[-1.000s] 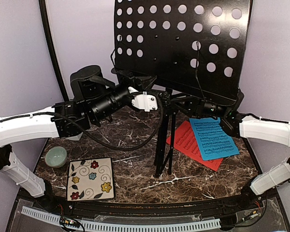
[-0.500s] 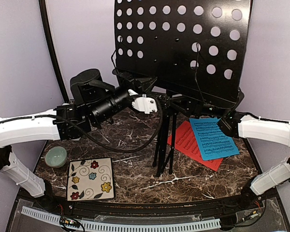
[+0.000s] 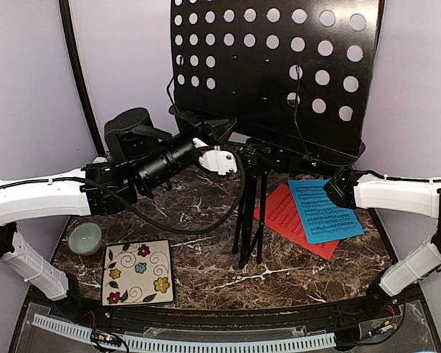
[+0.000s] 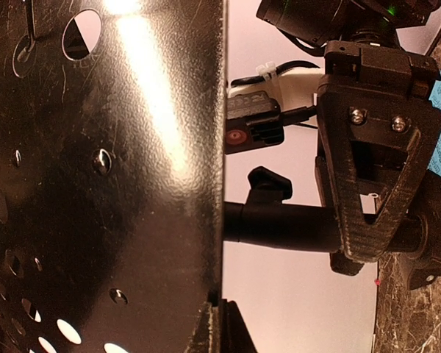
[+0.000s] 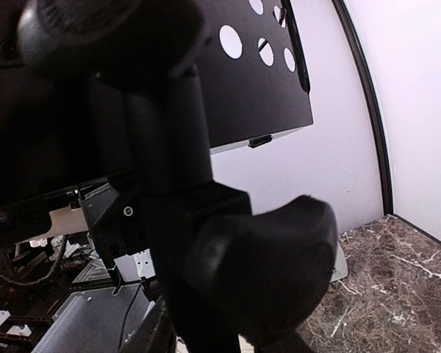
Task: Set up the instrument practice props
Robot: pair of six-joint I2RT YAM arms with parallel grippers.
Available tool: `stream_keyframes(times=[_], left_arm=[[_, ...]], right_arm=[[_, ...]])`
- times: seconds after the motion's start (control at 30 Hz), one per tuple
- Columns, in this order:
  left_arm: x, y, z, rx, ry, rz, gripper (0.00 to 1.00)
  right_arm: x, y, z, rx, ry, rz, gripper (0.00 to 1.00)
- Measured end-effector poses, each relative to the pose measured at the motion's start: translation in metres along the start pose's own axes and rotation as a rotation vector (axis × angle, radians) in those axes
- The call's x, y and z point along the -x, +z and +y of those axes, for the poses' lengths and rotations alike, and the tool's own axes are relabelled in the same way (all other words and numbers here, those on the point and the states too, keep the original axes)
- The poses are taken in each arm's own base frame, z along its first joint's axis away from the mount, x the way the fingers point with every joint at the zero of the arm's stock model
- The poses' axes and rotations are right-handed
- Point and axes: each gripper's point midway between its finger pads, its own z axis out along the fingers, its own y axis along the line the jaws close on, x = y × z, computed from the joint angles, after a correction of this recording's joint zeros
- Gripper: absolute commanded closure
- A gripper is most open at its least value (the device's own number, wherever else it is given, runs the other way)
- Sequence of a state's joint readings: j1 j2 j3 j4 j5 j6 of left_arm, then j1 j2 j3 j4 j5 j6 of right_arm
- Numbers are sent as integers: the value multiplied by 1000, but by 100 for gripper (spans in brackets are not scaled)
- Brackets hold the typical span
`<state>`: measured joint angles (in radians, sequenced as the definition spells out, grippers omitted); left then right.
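You can read no words, brands or numbers anywhere here. The blue sheet (image 3: 325,212) and the red sheet (image 3: 278,213) carry printed lines of music, but the marks are too small for you to make out any title or note.

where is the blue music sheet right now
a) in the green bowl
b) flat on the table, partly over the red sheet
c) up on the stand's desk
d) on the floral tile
b, since the blue sheet lies flat on the marble table, overlapping the red sheet, to the right of the music stand, whose desk holds no paper.
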<state>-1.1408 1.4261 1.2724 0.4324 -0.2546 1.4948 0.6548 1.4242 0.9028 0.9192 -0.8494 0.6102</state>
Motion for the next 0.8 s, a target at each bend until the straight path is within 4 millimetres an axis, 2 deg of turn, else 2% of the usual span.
stream_keyframes(times=[0.23,0.37,0.43,0.53,0.63,0.67,0.8], left_arm=[[-1,0,3,18,-7,6,100],[-3,-4,4,28,-27,11,93],[-4,-8,4,32,-39,10,83],[-4,-14,11,55,-64,6,56],[-5,-23,21,88,-98,7,40],[-6,-28,25,99,-120,13,37],[-8,-52,31,133,-215,25,36]], right_arm=[[2,3,4,15,-72,-4,90],[3,5,4,15,-85,3,100],[2,6,4,14,-92,7,100],[1,8,5,14,-99,12,100],[1,8,2,-2,-106,9,100],[1,8,0,-11,-107,8,100],[2,7,-6,-41,-111,1,100]])
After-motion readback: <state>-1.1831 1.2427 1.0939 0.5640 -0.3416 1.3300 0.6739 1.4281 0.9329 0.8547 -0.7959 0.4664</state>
